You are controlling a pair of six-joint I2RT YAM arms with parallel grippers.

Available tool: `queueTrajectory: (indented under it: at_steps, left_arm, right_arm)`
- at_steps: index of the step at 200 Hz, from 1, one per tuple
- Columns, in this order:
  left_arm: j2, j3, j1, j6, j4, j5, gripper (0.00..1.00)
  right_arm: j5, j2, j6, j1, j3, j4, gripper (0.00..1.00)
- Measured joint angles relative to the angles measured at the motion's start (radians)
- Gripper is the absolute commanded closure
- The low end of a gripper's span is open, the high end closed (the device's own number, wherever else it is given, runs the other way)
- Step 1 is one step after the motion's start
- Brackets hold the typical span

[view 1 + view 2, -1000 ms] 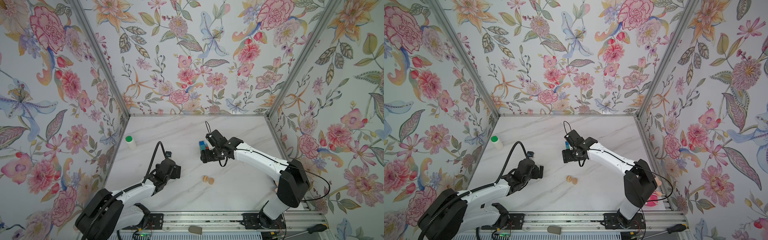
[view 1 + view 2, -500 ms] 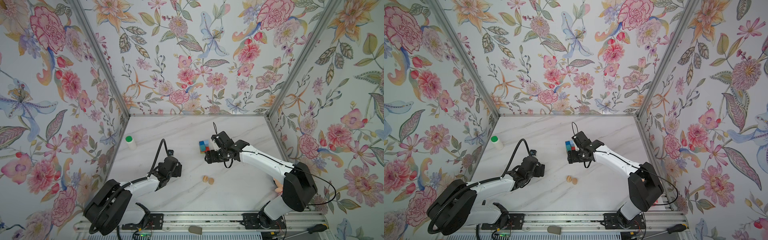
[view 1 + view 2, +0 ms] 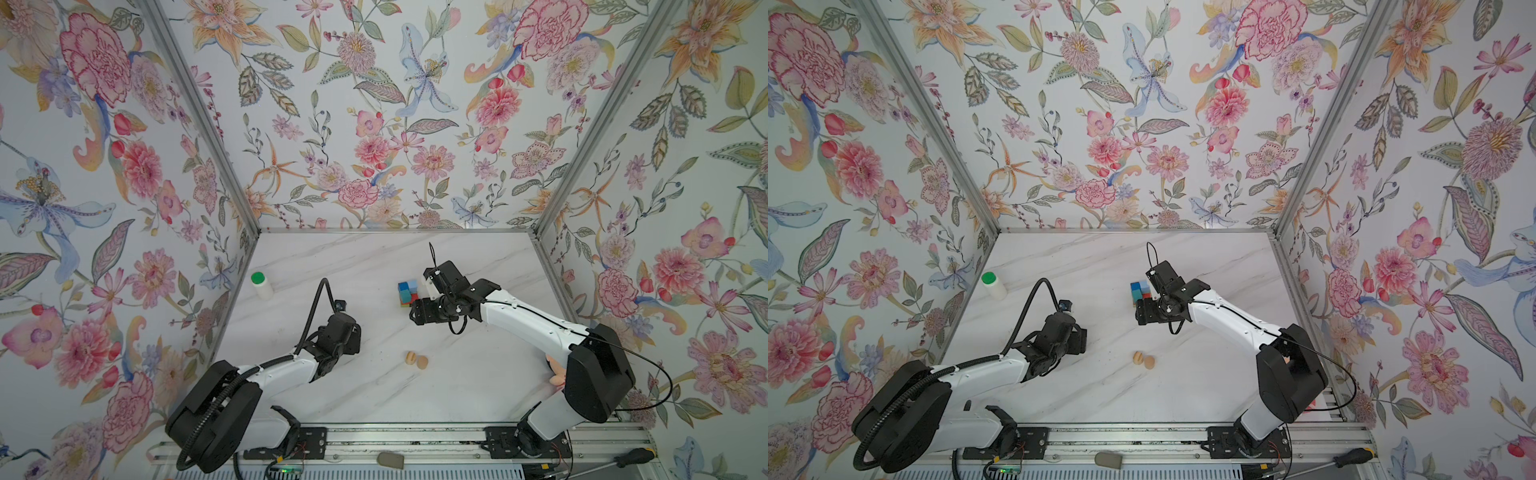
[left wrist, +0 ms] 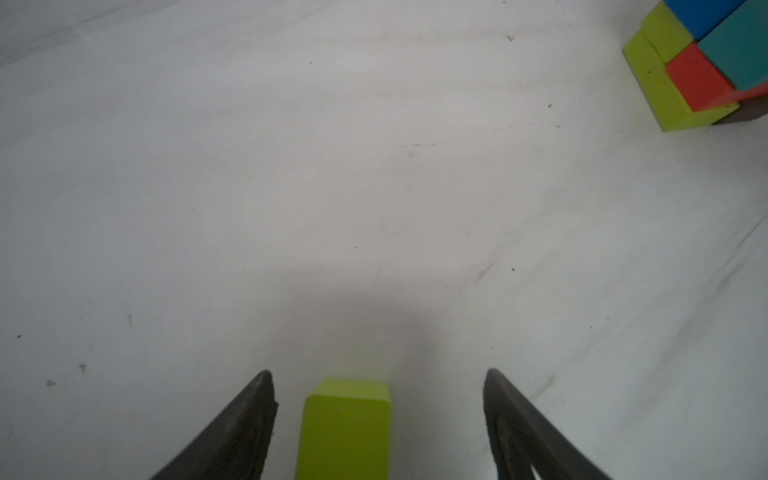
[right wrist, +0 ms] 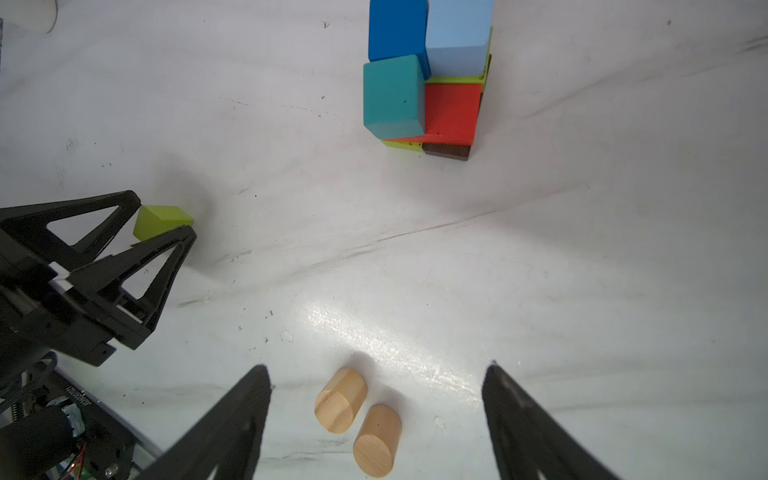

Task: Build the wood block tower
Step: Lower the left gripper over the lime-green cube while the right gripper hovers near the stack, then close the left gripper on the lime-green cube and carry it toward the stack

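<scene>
The tower (image 3: 408,293) (image 3: 1140,293) is a low stack with yellow-green and dark brown blocks at the bottom, red and yellow-green above, and teal and two blue on top (image 5: 428,79) (image 4: 702,62). A loose yellow-green block (image 4: 345,428) (image 5: 162,222) lies on the table between the fingers of my left gripper (image 4: 378,374) (image 3: 351,338), which is open with a gap on each side. My right gripper (image 5: 376,368) (image 3: 417,313) hovers open just in front of the tower, holding nothing. Two tan rounded pieces (image 3: 417,360) (image 5: 357,415) lie side by side nearer the front.
A white green-capped bottle (image 3: 262,284) stands by the left wall. A pink plush doll (image 3: 555,372) is partly hidden behind the right arm. A screwdriver (image 3: 631,457) lies on the front rail. The marble table (image 3: 478,374) is walled on three sides.
My left gripper's jaws have narrowed around the yellow-green block. My right gripper has drawn back from the tower, uncovering more of it.
</scene>
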Motion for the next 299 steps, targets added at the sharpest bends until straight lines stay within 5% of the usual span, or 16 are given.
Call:
queueTrajectory:
  at_steps: [114, 195, 299]
  left_arm:
    - [-0.044, -0.031, 0.000, -0.029, -0.032, 0.000, 0.25]
    - [-0.043, -0.035, 0.000, -0.039, -0.032, 0.008, 0.56]
    - [-0.043, -0.024, -0.002, -0.048, -0.034, 0.027, 0.76]
  right_arm:
    - [-0.009, -0.003, -0.001, 0.000, -0.007, 0.009, 0.17]
    - [-0.016, -0.036, -0.004, -0.001, -0.025, 0.012, 0.17]
    - [-0.017, -0.049, -0.007, -0.018, -0.052, 0.017, 0.17]
